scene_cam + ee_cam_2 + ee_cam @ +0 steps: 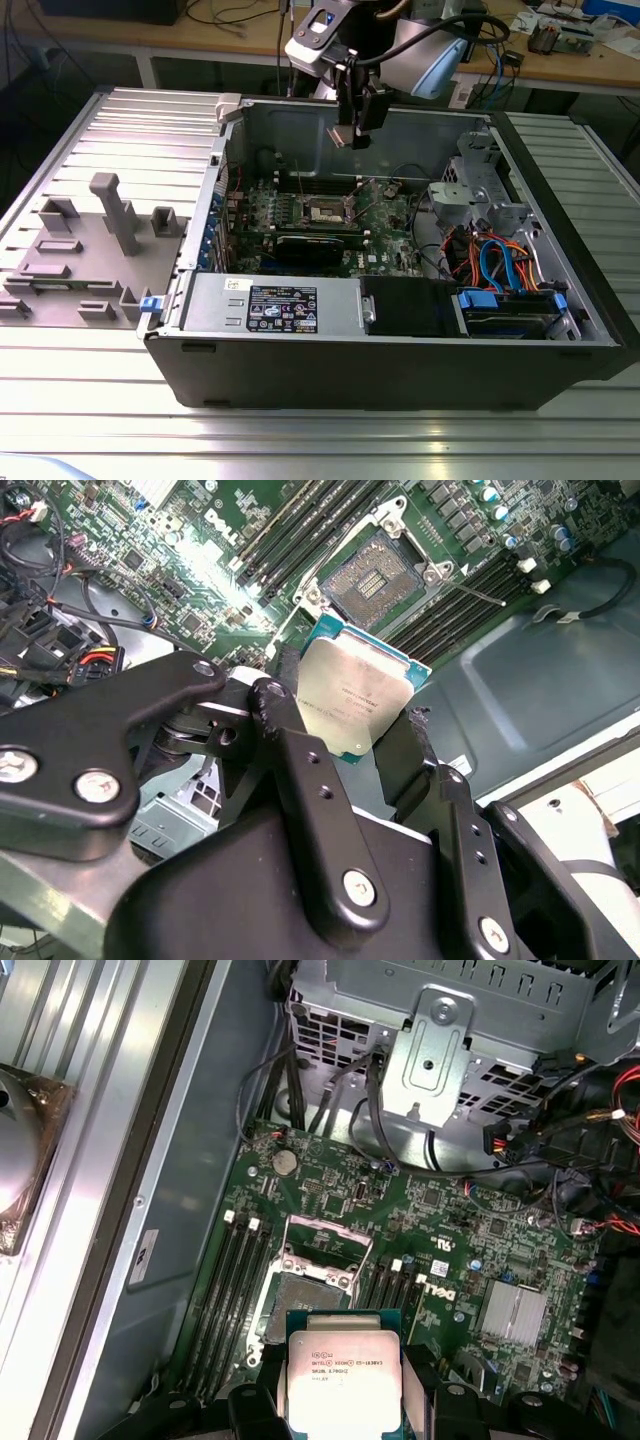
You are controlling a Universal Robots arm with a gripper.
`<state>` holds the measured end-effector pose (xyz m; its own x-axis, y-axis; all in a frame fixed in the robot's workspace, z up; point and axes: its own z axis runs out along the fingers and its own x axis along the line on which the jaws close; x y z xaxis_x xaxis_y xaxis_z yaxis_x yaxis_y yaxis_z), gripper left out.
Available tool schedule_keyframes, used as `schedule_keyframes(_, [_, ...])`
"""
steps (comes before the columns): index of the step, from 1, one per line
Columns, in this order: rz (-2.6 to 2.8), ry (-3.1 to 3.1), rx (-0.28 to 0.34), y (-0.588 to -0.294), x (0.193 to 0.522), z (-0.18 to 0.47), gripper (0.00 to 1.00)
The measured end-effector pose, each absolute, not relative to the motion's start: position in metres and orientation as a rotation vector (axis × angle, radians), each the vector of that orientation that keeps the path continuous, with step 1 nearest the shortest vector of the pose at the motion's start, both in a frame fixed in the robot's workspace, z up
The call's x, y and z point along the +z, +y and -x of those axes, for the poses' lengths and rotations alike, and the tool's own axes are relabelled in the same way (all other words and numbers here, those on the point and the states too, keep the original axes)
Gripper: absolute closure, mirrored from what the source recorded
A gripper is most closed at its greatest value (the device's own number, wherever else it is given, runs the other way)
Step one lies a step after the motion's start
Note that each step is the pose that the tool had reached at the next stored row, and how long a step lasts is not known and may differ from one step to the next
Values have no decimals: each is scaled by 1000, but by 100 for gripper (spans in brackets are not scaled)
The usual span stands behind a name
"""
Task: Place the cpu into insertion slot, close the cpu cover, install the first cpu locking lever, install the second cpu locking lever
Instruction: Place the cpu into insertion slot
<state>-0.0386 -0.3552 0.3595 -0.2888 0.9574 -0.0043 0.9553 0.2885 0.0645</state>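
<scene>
My gripper hangs inside the open computer case, shut on the cpu, a flat square chip with a silvery top and a green edge. In both wrist views the cpu sits clamped between the two black fingers, held above the motherboard. The insertion slot lies bare below it, its contact field showing. The cpu cover stands raised at the slot's far edge. A thin lever wire sticks out beside the slot.
Memory slots flank the slot on both sides. A long black card lies nearer the case front. A metal drive cage and coloured cables fill the exterior view's right. Grey fixture blocks stand outside the case.
</scene>
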Motion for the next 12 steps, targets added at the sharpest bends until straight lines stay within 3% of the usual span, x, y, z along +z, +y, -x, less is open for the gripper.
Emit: schedule_keyframes(12, [-1865,2474,76,-355,359,39,46])
